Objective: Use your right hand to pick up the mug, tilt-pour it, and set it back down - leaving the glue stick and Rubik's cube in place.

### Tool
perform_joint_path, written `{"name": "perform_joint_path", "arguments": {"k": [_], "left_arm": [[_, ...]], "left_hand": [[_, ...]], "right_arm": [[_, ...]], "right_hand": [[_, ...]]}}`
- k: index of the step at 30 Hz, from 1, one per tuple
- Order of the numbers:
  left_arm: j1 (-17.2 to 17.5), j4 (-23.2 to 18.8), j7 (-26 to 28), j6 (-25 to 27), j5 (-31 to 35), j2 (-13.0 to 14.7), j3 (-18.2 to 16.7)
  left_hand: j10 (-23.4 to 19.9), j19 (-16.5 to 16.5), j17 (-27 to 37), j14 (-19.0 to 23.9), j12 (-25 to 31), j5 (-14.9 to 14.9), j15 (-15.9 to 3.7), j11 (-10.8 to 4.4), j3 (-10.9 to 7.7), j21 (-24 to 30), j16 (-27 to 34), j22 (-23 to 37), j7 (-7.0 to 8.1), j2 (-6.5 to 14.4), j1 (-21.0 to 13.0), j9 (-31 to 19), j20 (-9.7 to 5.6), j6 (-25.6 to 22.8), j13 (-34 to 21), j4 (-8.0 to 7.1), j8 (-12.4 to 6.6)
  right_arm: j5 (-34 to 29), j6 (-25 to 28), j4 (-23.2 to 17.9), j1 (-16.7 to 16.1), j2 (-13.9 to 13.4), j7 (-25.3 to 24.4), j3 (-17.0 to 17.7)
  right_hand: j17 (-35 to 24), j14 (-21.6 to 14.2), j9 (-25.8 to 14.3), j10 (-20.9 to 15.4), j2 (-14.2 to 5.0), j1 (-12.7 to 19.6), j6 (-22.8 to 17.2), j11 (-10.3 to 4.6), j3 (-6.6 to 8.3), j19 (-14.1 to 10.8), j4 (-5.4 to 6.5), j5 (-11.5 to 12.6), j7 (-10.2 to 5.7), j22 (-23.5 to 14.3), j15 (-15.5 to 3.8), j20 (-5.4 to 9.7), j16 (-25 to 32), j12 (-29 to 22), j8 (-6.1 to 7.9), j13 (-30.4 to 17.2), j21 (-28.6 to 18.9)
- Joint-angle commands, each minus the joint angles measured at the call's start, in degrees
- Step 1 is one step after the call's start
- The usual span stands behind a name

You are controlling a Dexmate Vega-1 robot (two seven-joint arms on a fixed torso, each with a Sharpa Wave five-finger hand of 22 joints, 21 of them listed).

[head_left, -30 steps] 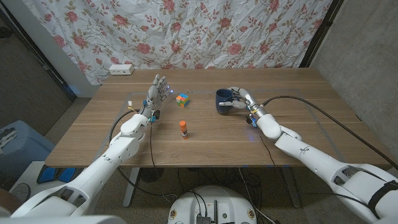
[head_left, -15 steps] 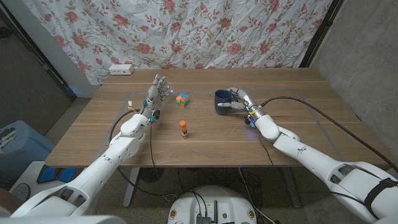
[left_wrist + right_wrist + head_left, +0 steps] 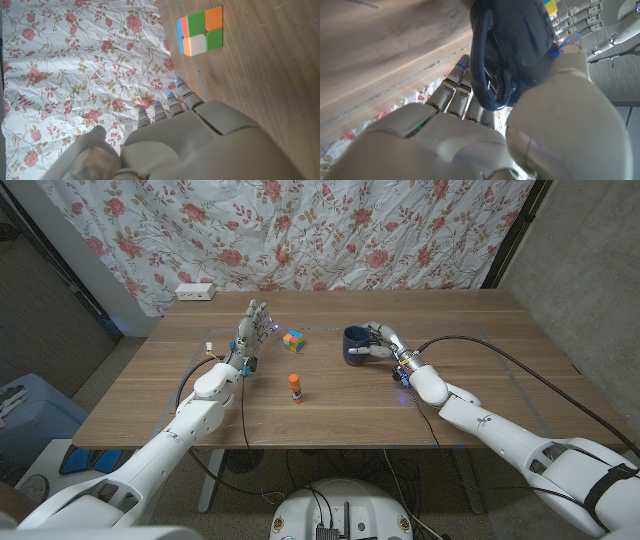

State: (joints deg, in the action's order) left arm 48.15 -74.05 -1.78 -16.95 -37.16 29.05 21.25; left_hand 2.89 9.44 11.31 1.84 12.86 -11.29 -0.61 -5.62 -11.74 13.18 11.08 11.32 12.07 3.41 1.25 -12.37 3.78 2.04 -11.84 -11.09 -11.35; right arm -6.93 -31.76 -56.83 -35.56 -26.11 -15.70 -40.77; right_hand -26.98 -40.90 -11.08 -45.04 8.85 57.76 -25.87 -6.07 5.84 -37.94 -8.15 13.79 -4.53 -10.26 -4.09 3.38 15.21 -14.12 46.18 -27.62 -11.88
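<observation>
A wide brown wooden table (image 3: 480, 395) stands before a rose-patterned white curtain (image 3: 330, 230). Two white robot arms reach in from the near corners.

On the robot's right, the right hand (image 3: 388, 343) is wrapped around a dark blue ceramic mug (image 3: 356, 342), which sits just right of the table's centre (whether its base has lifted clear cannot be told). In the right wrist view its fingers (image 3: 454, 85) pass through the mug's handle while the thumb presses the mug's wall, so the hand is clamped on the mug, not spread.

On the robot's left, the left hand (image 3: 252, 330) stands with fingers straight and slightly apart, holding nothing, near a small multicoloured plastic Rubik's cube (image 3: 292, 339). Between the arms, an orange-and-white glue stick (image 3: 295, 387) stands upright, well apart from the mug.

Likely risks: the mug could twist on its handle during the tilt if the thumb slips, and a leftward swing could nudge the cube.
</observation>
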Motion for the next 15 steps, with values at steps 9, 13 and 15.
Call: {"name": "perform_joint_path", "arguments": {"k": [9, 13, 15], "left_arm": [[0.0, 0.0, 0.0, 0.0, 0.0, 0.0, 0.0], [0.0, 0.0, 0.0, 0.0, 0.0, 0.0, 0.0], [0.0, 0.0, 0.0, 0.0, 0.0, 0.0, 0.0]], "left_hand": [[0.1, 0.5, 0.3, 0.2, 0.3, -0.3, -0.05, -0.37, -0.34, 0.4, 0.3, 0.2, 0.43, 6.8, 0.2, -0.2, -0.01, 0.1, -0.3, -0.07, -0.27], [0.2, 0.5, 0.3, 0.2, 0.2, -0.3, -0.01, -0.47, -0.34, 0.4, 0.3, 0.2, 0.43, 6.8, 0.2, -0.2, 0.0, 0.1, -0.3, -0.07, -0.28], [0.2, 0.5, 0.3, 0.3, 0.2, -0.3, 0.0, -0.46, -0.34, 0.4, 0.3, 0.2, 0.43, 6.8, 0.2, -0.2, 0.02, 0.1, -0.3, -0.07, -0.28]], "right_arm": [[0.1, 1.8, -1.9, -0.1, -1.1, 2.5, -0.6], [-0.2, 2.3, -2.4, 0.0, -1.4, 3.1, -0.8], [-0.1, 2.8, -2.8, 0.0, -1.6, 3.5, -0.8]], "right_hand": [[-0.4, 2.7, 0.2, -2.6, -9.74, -1.6, -4.6, -5.9, -1.27, 1.0, -0.04, 1.3, -8.13, -0.1, -7.21, 1.77, -0.8, 2.2, -0.37, 0.6, 0.3], [-0.5, 4.2, 0.4, -0.4, -8.81, -1.9, -2.4, -5.82, -1.8, 1.4, 0.05, 2.0, -8.1, -0.1, -7.1, 1.64, -1.1, 3.0, -2.1, 0.7, 0.3], [-0.6, 4.9, 0.4, 0.2, -8.47, -2.0, -1.7, -5.88, -2.01, 1.7, 0.09, 2.3, -8.12, -0.1, -7.02, 1.38, -1.3, 3.1, -2.7, 0.7, 0.4]]}}
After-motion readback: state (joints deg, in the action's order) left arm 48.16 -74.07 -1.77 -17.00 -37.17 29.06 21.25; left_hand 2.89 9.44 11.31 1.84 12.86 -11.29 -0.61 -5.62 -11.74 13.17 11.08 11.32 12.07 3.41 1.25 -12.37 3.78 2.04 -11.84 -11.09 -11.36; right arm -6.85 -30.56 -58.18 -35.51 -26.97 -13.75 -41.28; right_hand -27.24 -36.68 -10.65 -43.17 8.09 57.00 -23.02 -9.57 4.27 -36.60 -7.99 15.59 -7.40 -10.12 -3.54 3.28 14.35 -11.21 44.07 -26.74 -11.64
